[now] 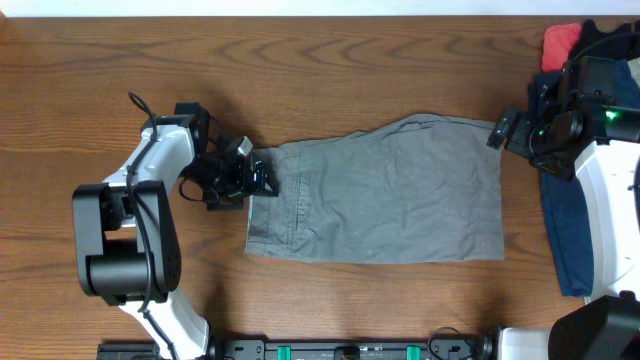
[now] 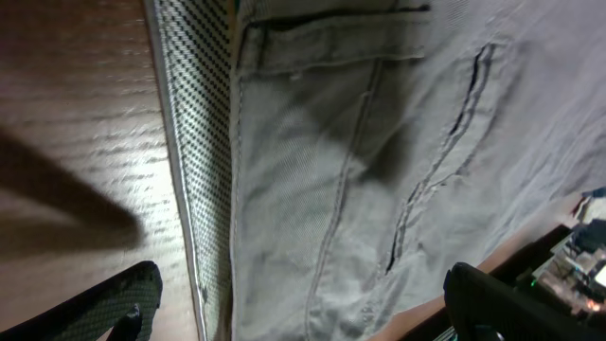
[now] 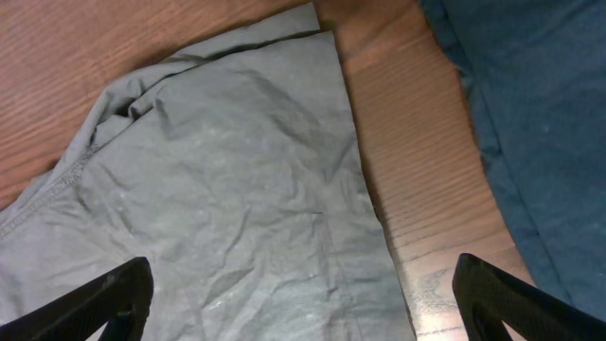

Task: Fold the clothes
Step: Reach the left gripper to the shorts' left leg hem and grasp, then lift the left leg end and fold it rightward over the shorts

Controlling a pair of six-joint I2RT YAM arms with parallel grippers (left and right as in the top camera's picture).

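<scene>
The light grey shorts [image 1: 390,190] lie flat on the wooden table, waistband to the left and leg hems to the right. My left gripper [image 1: 258,180] is open at the left waistband edge. In the left wrist view its fingers [image 2: 303,317] straddle the waistband, the checked inner lining [image 2: 194,142] and the slit back pocket [image 2: 426,189]. My right gripper [image 1: 498,131] is open and empty over the shorts' far right corner. In the right wrist view its fingers [image 3: 308,303] span the leg hem [image 3: 246,170] and bare wood.
A dark blue garment [image 1: 568,225] lies along the right side of the table and also shows in the right wrist view [image 3: 530,114]. Something red [image 1: 560,40] lies at the far right corner. Bare wood surrounds the shorts.
</scene>
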